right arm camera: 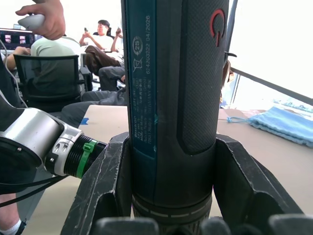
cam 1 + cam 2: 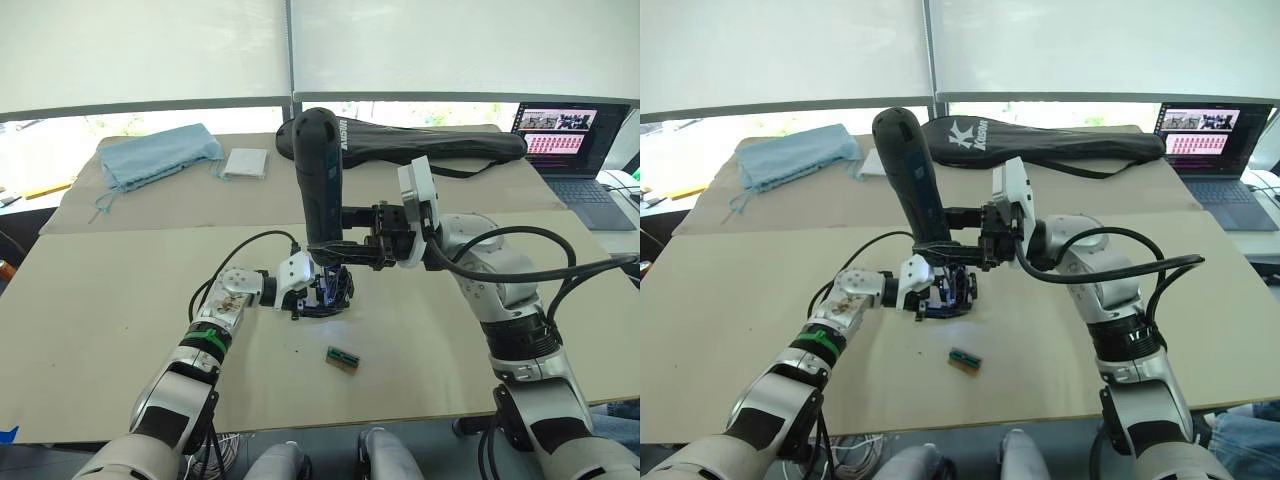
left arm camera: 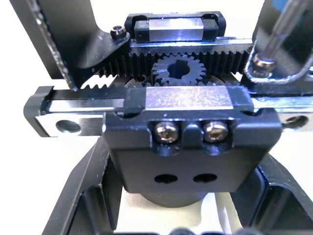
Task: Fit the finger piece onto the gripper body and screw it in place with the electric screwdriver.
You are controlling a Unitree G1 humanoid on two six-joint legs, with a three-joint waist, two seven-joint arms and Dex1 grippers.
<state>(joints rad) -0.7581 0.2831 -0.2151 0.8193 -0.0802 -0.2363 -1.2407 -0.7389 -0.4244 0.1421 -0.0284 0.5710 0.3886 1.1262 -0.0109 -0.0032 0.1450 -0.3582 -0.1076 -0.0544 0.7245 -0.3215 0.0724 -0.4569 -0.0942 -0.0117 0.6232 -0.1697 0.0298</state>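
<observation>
The electric screwdriver (image 2: 320, 180) stands nearly upright at the table's middle, tip down with a white glow under it. My right gripper (image 2: 352, 247) is shut on its lower barrel, and its fingers (image 1: 105, 186) flank the barrel. The gripper body (image 2: 330, 288) lies on the table below the tip, with my left gripper (image 2: 305, 290) shut on it. The left wrist view shows the body's (image 3: 190, 147) rack, gear and two screws. The metal bit (image 3: 282, 29) rests on a screw (image 3: 264, 62) at one end, in a black part that looks like the seated finger piece.
A small green-and-tan block (image 2: 342, 359) lies on the table just in front of the work. Behind it are a long black bag (image 2: 430, 145), a blue cloth (image 2: 160, 155) and a white pad (image 2: 245, 163). A laptop (image 2: 575, 150) sits far right. People (image 1: 49, 49) sit beyond the table.
</observation>
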